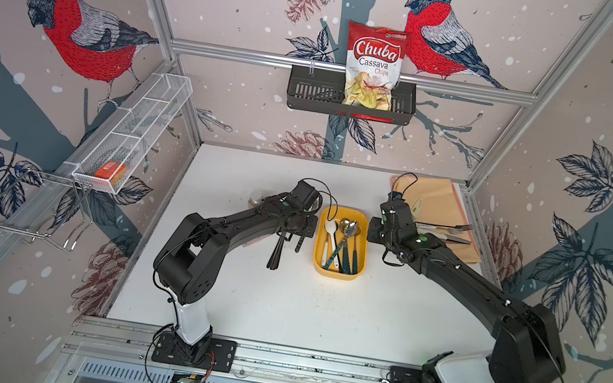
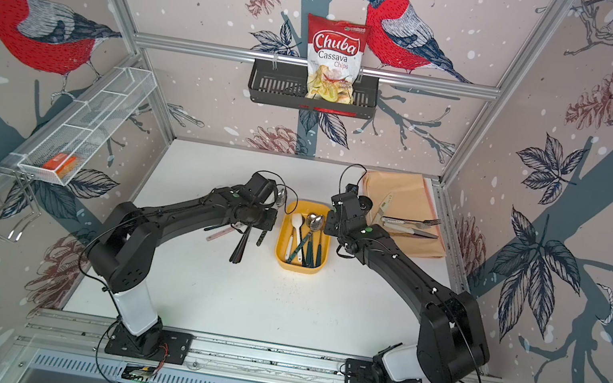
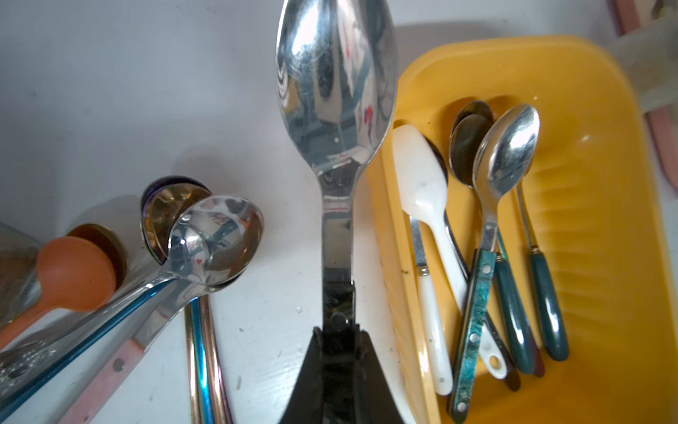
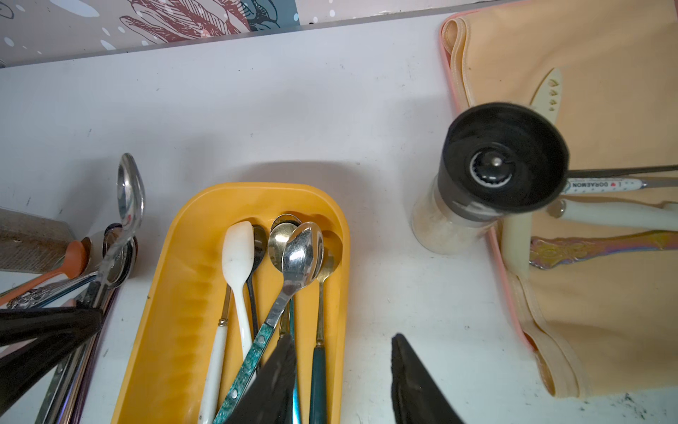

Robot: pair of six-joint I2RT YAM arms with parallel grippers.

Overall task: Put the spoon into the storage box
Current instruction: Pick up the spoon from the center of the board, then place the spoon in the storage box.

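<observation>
My left gripper point(image 3: 338, 328) is shut on the black handle of a large steel spoon point(image 3: 335, 84). The spoon hangs over the white table just left of the yellow storage box point(image 3: 587, 154), its bowl toward the back wall. In the right wrist view this spoon point(image 4: 130, 194) stands beside the storage box point(image 4: 176, 293). Both top views show the storage box point(image 1: 358, 270) point(image 2: 320, 264) between the arms, with several spoons lying in it. My right gripper point(image 4: 343, 341) is open over the box's right rim, with nothing between its fingers.
A heap of loose spoons point(image 3: 205, 235) lies left of the box, under the left arm. A pepper grinder point(image 4: 491, 172) stands at the edge of a peach cloth point(image 1: 456, 243) carrying forks and knives. On the walls hang a black basket point(image 1: 313, 88) with a chips bag and a white wire basket point(image 1: 134, 130).
</observation>
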